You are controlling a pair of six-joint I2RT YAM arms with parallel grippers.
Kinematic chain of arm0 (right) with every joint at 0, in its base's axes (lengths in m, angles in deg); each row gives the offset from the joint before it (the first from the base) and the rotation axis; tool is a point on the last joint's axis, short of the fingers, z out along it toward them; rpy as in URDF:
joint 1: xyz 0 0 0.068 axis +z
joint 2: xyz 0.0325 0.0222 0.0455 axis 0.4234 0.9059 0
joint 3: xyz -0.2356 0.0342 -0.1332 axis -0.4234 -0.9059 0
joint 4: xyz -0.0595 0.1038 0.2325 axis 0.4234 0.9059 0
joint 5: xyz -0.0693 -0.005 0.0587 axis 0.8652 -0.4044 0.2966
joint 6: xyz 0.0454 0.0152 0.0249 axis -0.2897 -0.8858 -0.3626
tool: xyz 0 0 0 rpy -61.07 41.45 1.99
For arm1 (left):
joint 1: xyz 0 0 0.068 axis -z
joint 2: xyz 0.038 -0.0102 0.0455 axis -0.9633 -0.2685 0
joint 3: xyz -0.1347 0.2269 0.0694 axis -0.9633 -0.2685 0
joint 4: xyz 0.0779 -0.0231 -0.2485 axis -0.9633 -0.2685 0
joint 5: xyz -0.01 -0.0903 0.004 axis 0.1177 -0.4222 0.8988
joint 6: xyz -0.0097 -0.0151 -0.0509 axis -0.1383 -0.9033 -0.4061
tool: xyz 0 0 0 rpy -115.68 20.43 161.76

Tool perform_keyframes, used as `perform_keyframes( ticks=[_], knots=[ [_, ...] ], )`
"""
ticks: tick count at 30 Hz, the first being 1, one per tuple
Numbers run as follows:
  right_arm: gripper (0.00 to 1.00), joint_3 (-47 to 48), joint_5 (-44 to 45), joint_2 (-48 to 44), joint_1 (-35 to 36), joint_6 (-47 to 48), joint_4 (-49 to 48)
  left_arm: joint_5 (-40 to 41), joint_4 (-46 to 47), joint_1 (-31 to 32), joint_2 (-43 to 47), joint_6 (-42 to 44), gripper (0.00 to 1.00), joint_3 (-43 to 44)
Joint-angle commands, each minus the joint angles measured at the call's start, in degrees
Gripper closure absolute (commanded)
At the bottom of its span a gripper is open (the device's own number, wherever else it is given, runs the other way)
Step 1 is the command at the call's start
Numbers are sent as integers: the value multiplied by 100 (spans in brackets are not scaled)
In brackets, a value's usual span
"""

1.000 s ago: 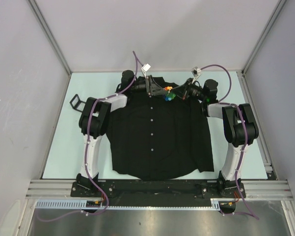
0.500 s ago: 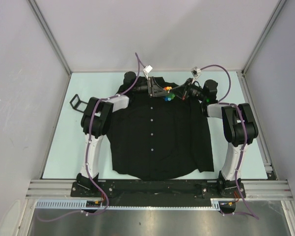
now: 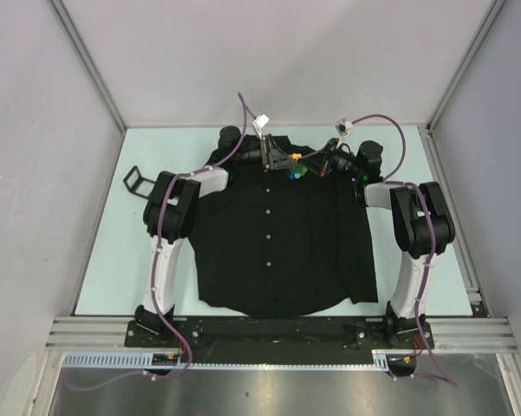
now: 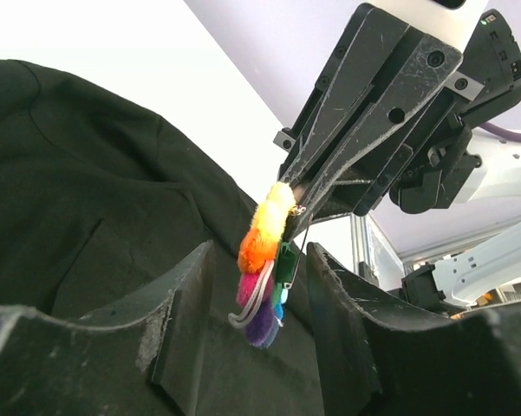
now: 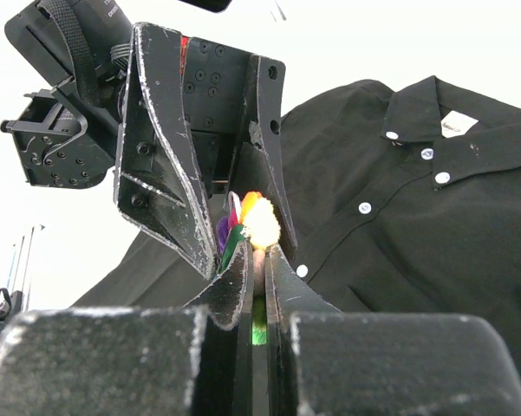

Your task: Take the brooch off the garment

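Viewed from above: large black long-sleeved button-up shirt (image 3: 282,247) spread flat on a pale mint-green table (image 3: 104,251), collar at the far end, row of small white buttons (image 3: 269,236) down the middle. Just right of the collar, raised above the cloth: small round flower-shaped brooch (image 3: 296,171) with fluffy rainbow-coloured petals. Pinched at its upper edge by the right gripper (image 3: 315,165), fingers fully closed on it, yellow and orange petals bulging at the tips. Straddled by the left gripper (image 3: 282,161) from the opposite side, about half open, one finger on each side of the brooch with clear space around it, gripping nothing. Unclear whether the pin sits in the fabric. On the table left of the left arm, apart from the shirt: small black loop-shaped object (image 3: 136,179).
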Motion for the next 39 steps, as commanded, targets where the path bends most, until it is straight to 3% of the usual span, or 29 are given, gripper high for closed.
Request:
perform_keyframes(
  ticks=[1, 29, 39],
  knots=[
    [100, 8, -6, -7, 37, 92, -197, -1, 340, 46, -35, -44, 50, 227],
    [100, 8, 56, -68, 81, 373, 58, 69, 744, 37, -150, -528, 66, 201],
    [100, 8, 91, -86, 73, 400, 102, 95, 1017, 19, -115, -686, 64, 104]
  ],
)
